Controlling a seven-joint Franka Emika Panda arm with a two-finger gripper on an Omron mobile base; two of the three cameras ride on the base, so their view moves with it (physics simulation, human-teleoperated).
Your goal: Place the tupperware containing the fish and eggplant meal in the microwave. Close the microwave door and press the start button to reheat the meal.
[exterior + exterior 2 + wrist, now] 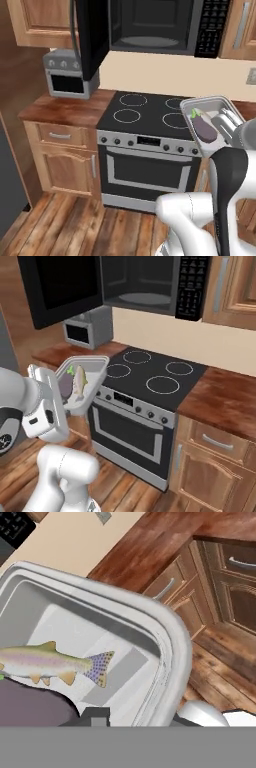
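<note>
Gripper point(64, 398) clamped on the near rim of the tupperware point(95, 378), which is held in the air in front of the stove point(150, 401), tilted, not resting on any surface. Gripper hand sits at the container's near-left edge in the right base view; the container extends away from it toward the stove front.

Right base view: fish point(79, 385) lies along the container, eggplant point(66, 387) dark beside it on the left. Left base view: eggplant point(204, 129) with green stem plainly seen, fish hard to make out. Hand view: fish point(52, 662) side-on with spotted tail, eggplant point(35, 707) at lower left, cabinet drawers point(225, 582) beyond the rim.

Arm point(227, 200) rises from the base, forearm bent up to the hand at stove-top level.

Microwave point(165, 25) sits above the stove, cavity exposed, keypad at right. Microwave door point(90, 35) swung open to the left. Toaster oven point(67, 75) on the counter point(60, 107), far left.
</note>
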